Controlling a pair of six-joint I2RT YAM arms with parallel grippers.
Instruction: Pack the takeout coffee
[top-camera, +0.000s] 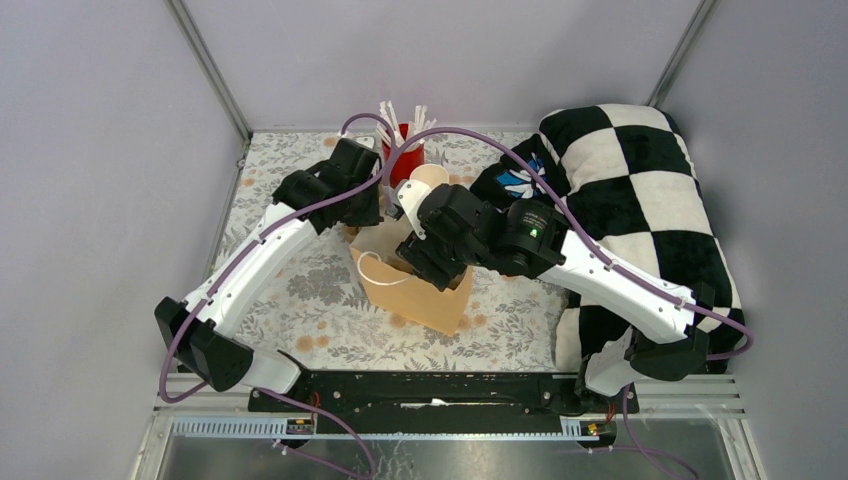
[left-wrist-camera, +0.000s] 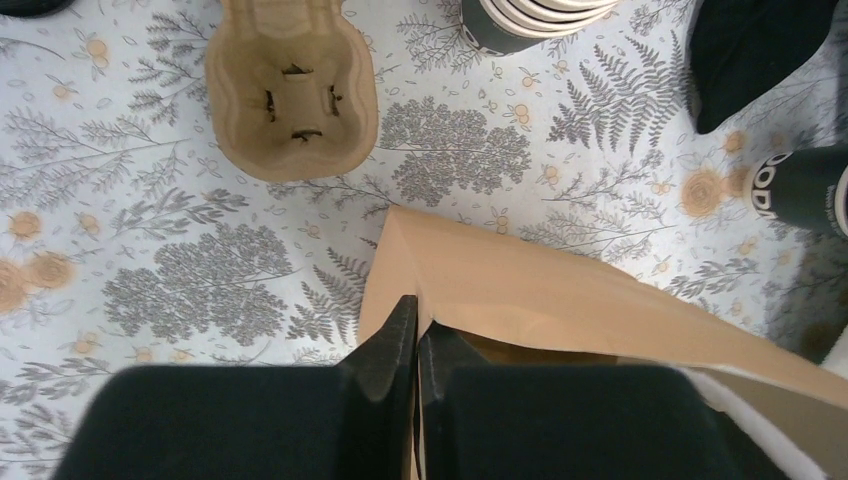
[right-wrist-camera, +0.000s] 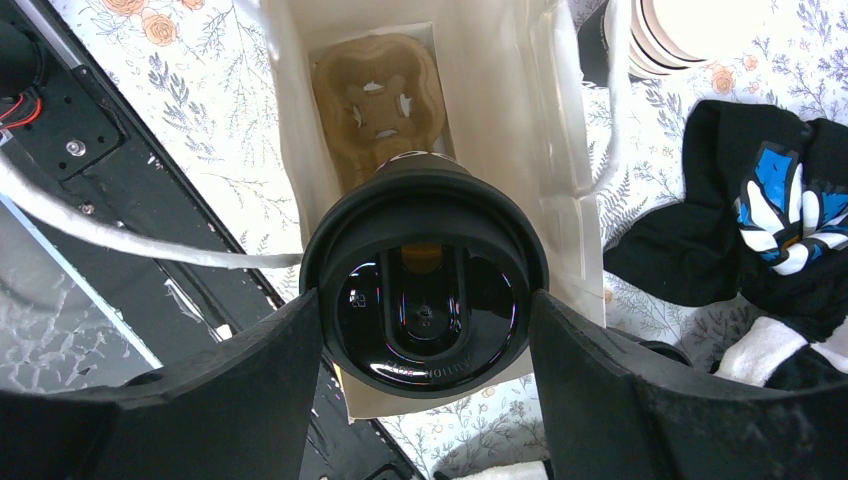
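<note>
Over the flowered tablecloth (top-camera: 300, 300), grey ferns and small orange blossoms on white, I work inside a booth of plain grey walls (top-camera: 450, 60) with slanting metal posts (top-camera: 210, 70) in the far corners and a black rail (top-camera: 450, 385) along the near edge. My right claw (right-wrist-camera: 425, 320) has the takeout cup (right-wrist-camera: 425, 260) clamped by its round black lid, one finger pressed to each side, and holds it above the open mouth of the paper bag (top-camera: 420, 295), which stands mid-table. Down at the bag's bottom lies a pulp carrier (right-wrist-camera: 380, 90). My left claw (left-wrist-camera: 418, 325) is nearly closed, its fingers pinched on the bag's far edge. Beyond that edge a second carrier (left-wrist-camera: 290, 90) sits flat on the cloth. At the right border of my left wrist view is a dark lettered cup (left-wrist-camera: 800, 190); its top is cut off, so I cannot tell whether it is lidded. A stack of cream cups (top-camera: 432, 177) and a red cup of white sticks (top-camera: 405, 160) stand toward the back wall. A black-and-white checkered cushion (top-camera: 650, 200) covers the right side of the table, with a black garment (right-wrist-camera: 720, 150) printed in blue and white just beside the bag.
</note>
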